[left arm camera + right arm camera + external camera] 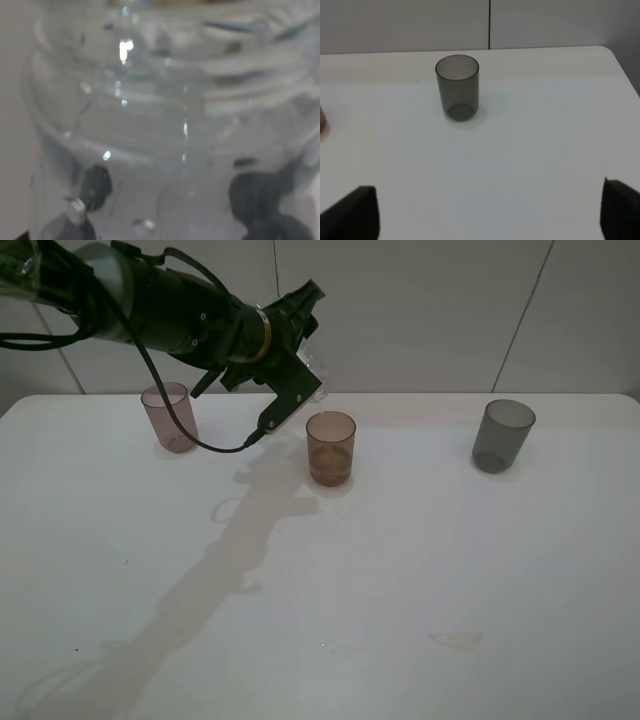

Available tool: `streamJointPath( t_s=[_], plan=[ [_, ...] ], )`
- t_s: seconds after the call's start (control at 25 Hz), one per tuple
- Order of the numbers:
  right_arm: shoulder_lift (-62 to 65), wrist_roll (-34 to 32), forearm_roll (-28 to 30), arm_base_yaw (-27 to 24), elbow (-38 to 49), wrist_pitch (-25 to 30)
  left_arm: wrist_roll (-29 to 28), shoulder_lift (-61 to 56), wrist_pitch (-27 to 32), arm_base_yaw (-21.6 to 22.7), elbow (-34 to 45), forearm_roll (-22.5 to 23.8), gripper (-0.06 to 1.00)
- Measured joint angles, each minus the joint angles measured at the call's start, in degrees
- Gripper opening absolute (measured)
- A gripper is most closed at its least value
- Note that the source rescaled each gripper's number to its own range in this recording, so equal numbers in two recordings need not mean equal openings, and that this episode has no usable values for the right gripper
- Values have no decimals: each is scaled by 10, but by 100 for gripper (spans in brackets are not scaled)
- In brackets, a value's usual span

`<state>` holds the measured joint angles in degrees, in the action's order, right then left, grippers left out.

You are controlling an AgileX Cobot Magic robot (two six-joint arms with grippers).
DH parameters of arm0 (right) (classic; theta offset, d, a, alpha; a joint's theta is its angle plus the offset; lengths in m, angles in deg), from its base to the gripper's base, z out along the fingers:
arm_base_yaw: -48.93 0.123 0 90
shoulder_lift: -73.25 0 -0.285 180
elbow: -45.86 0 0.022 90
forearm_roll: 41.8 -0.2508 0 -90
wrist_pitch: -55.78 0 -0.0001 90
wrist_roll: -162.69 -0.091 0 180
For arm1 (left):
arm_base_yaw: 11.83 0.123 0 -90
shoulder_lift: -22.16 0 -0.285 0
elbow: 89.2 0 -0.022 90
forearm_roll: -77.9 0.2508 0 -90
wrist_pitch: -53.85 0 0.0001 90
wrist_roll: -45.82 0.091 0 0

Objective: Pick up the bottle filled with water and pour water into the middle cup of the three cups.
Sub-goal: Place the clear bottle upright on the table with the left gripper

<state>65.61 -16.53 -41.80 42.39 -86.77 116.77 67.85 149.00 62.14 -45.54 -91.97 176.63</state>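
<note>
Your left jaws: clamped on clear bottle (pixel 170 125), held off desk (pixel 400 570), above rear-middle edge, just beside amber cup (pixel 330 447). Droplets on bottle wall; water level unreadable. Amber cup upright, fill unclear. Pink cup (pixel 168 416) rear left. Grey cup (pixel 502 435) rear right, looks empty. Your right jaws: wide apart, holding nothing.

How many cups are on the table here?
3. The pinkish cup stands on the left, the amber cup in the middle, and the grey cup on the right. None appears hidden.
</note>
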Motion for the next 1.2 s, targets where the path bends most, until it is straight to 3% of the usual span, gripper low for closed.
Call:
streamJointPath(
  t_s=[0.84,0.96,1.2],
  plan=[
    [0,0,0,0,0,0,-7,0,-14,-1,0,-12,1],
    [0,0,0,0,0,0,-45,-3,-26,-1,0,-69,1],
    [0,0,0,0,0,0,-172,-23,-38,-1,0,-294,1]
  ],
)
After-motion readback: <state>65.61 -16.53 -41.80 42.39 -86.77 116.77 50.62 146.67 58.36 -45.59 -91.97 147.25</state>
